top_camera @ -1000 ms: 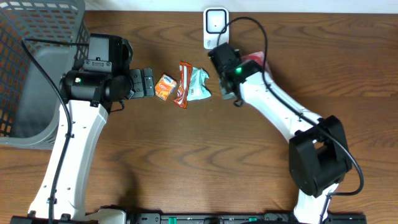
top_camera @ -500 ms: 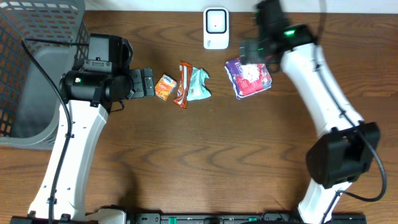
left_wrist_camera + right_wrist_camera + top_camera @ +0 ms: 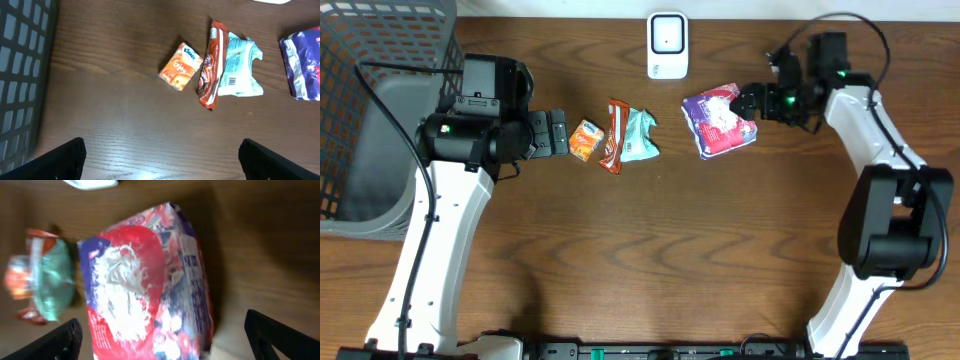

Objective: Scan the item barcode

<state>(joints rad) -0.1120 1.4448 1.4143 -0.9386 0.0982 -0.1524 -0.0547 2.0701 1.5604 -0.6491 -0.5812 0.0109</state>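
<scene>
Dark brown wood fills the overhead view. A white scanner (image 3: 667,45) stands at the top centre. The purple-and-red packet (image 3: 715,125) lies flat on the table (image 3: 650,250), below and right of the scanner and apart from it. The right gripper (image 3: 748,103) sits at the packet's right edge, its fingers spread wide and closed on nothing. Left of centre lie a teal packet (image 3: 640,137), a red-brown wrapper (image 3: 612,135) against it, and a small orange tissue pack (image 3: 585,140). The left gripper (image 3: 552,133) hangs just left of the tissue pack. A grey basket (image 3: 340,120) fills the upper left corner.

In the left wrist view, the left gripper's two black fingertips (image 3: 55,160) show only at the bottom corners, wide apart, with bare wood between them. The three small items lie in the upper middle, and the purple-and-red packet (image 3: 305,62) is cut off by the right edge.

In the right wrist view, the purple-and-red packet (image 3: 145,285) fills the centre, its red and white face up. The black fingertips (image 3: 280,335) stand far apart at the bottom corners. Whether they touch the packet cannot be told.
</scene>
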